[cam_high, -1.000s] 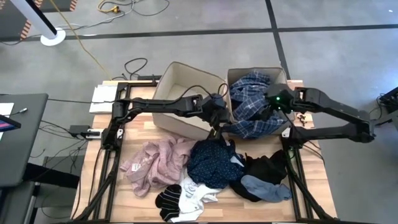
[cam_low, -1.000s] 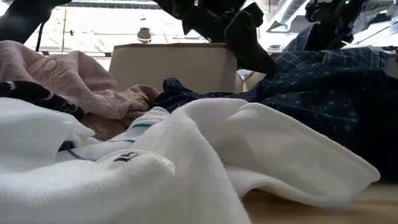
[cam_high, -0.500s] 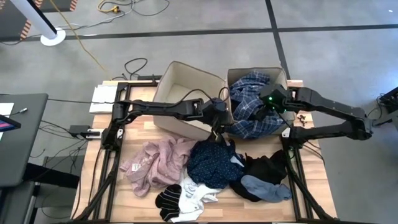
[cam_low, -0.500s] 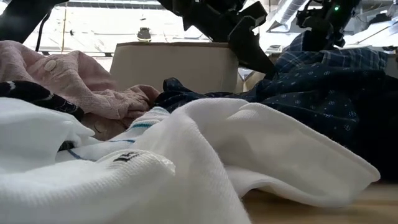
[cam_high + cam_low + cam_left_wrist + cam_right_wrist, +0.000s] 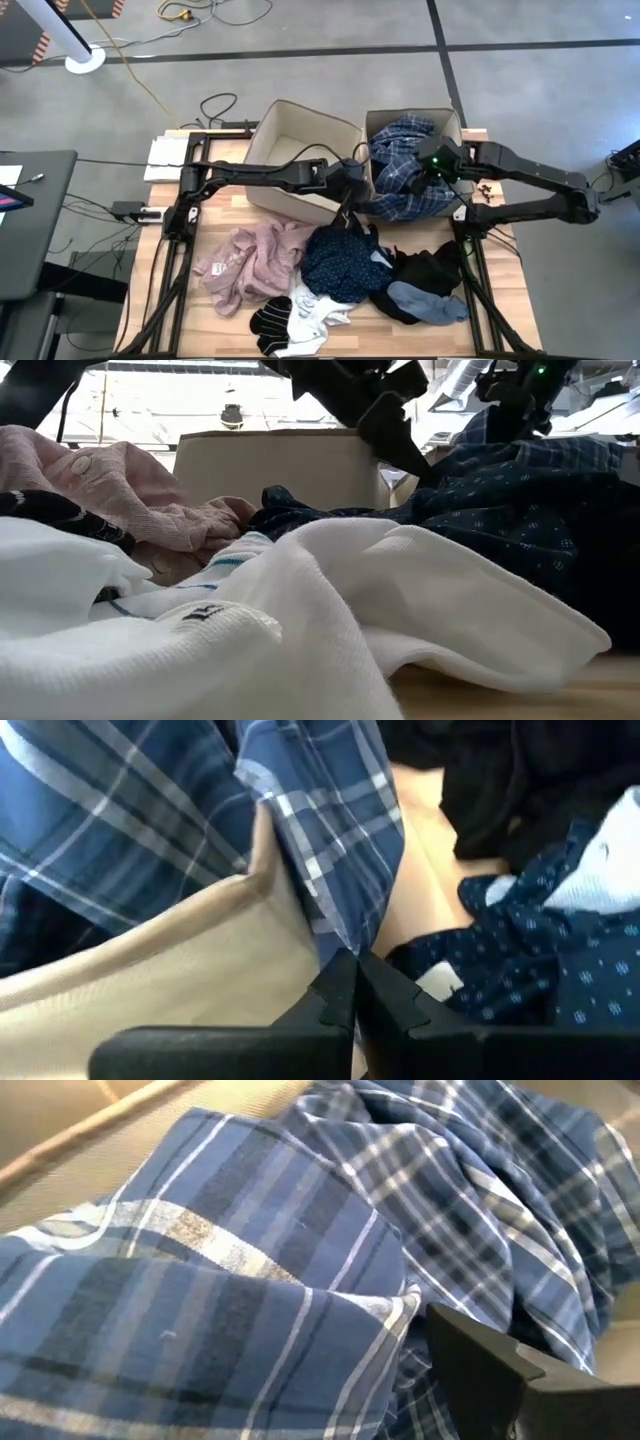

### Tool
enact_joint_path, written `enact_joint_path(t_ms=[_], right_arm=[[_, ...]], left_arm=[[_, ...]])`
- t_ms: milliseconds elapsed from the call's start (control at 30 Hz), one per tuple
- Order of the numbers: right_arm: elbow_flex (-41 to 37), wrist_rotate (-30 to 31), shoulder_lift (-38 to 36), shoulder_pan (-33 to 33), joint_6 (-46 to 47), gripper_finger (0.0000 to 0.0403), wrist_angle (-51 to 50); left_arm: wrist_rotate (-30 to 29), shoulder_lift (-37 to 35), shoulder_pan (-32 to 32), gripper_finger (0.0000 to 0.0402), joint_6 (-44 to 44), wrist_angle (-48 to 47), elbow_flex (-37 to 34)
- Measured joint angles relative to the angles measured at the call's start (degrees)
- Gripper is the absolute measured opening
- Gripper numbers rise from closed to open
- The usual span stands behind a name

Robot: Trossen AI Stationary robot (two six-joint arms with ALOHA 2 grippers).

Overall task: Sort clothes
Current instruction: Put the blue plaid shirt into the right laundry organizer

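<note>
Your blue-white plaid shirt point(image 5: 405, 170) fills the right beige square fabric bin point(image 5: 452, 128) and spills over its front wall toward the table. Your left gripper point(image 5: 355, 988) sits at that hanging hem beside the bin wall, its fingers pressed fully together on the edge of the plaid cloth. Your right gripper point(image 5: 432, 172) hovers over the shirt inside the bin, jaws apart, gripping nothing you can see. Its second finger is cut off in the wrist view. The navy dotted garment point(image 5: 343, 258) lies just below the hem.
</note>
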Motion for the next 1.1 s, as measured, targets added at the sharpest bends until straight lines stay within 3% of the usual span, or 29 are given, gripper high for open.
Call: enact_joint_path(t_ms=[233,767,1100], right_arm=[[0.00,-0.42,-0.45,3.26,1.00,0.0255,-3.64],[2.17,-0.01,0.76,0.33,4.60,0.0255,-18.88],[9.03,-0.05,-4.63,4.45,-1.38,0.0255,-7.09]], left_arm=[[0.08,0.24,-1.28,0.0001,3.77,-5.51,6.28],[-1.07,0.07,0.54,0.0000,8.50,-14.18,28.23],[-0.90,-0.38,6.47,0.0000,8.85,-8.06,30.74]])
